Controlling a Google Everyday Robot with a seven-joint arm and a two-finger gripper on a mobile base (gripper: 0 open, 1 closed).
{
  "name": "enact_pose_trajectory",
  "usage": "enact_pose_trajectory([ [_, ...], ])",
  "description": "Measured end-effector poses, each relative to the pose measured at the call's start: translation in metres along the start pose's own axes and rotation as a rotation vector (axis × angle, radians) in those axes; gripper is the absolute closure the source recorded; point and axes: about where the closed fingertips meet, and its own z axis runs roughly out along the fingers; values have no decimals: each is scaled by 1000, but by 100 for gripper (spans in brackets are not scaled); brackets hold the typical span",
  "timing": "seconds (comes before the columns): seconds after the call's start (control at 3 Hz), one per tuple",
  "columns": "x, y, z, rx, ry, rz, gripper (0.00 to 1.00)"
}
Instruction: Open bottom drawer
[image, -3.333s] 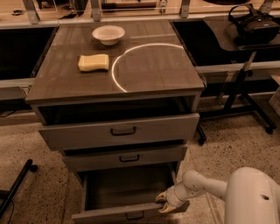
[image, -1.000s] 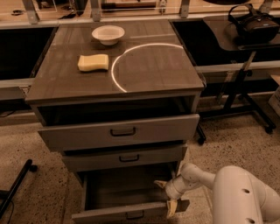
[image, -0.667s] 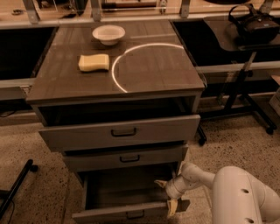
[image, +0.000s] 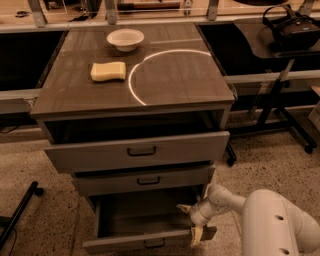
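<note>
The bottom drawer (image: 125, 243) is the lowest grey front of the cabinet, with a small dark bar handle (image: 154, 244). It stands pulled out, and its dark inside (image: 145, 215) shows. My gripper (image: 190, 221) is at the drawer's right front corner, at the end of the white arm (image: 270, 220) that comes in from the lower right. Its fingers are spread apart. One fingertip (image: 183, 207) is over the drawer's inside and the other reaches down to the top edge of the front panel. They hold nothing.
The middle drawer (image: 145, 181) and the top drawer (image: 137, 150) are each slightly pulled out. A white bowl (image: 125, 39) and a yellow sponge (image: 108, 71) lie on the cabinet top (image: 175, 75). A black stand with wheeled legs (image: 280, 110) is to the right. A dark bar (image: 20, 212) lies on the floor at left.
The arm's white body has swung further into view from the right since 3.3 s ago. The gripper has stayed at the drawer's right front corner. The drawer is as far out as before.
</note>
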Motion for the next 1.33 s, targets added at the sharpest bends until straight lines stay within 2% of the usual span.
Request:
enact_pose_trajectory([
  [1.33,1,-7,-2,0,0,0,0],
])
